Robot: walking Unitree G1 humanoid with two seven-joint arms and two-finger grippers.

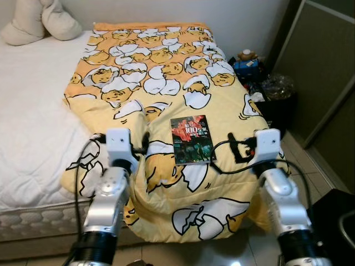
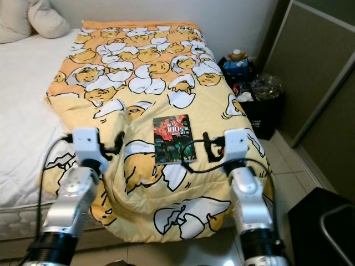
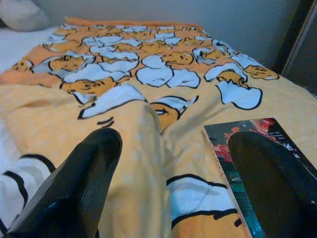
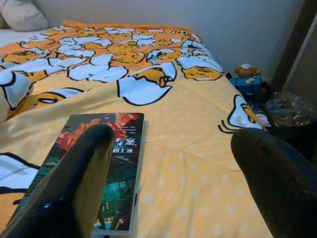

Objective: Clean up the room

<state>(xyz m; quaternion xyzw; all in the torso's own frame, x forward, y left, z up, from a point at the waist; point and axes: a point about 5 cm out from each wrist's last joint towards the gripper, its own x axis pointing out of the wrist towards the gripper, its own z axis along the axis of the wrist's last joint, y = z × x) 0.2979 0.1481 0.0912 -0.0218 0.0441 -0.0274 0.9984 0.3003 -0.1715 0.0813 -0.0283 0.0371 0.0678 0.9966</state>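
Between both open jaws, book (image 1: pixel 192 139) flat on blanket (image 1: pixel 166 72)

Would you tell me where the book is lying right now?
The book lies flat on the yellow blanket near the bed's foot, between the left gripper and right gripper.

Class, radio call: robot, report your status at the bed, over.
Left gripper open, low over the blanket. Right gripper open, empty, beside the book. Book flat on blanket between both arms. Nothing on top of it.

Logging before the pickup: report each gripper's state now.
Left gripper: open, holding nothing, over the blanket.
Right gripper: open, holding nothing, beside the book.
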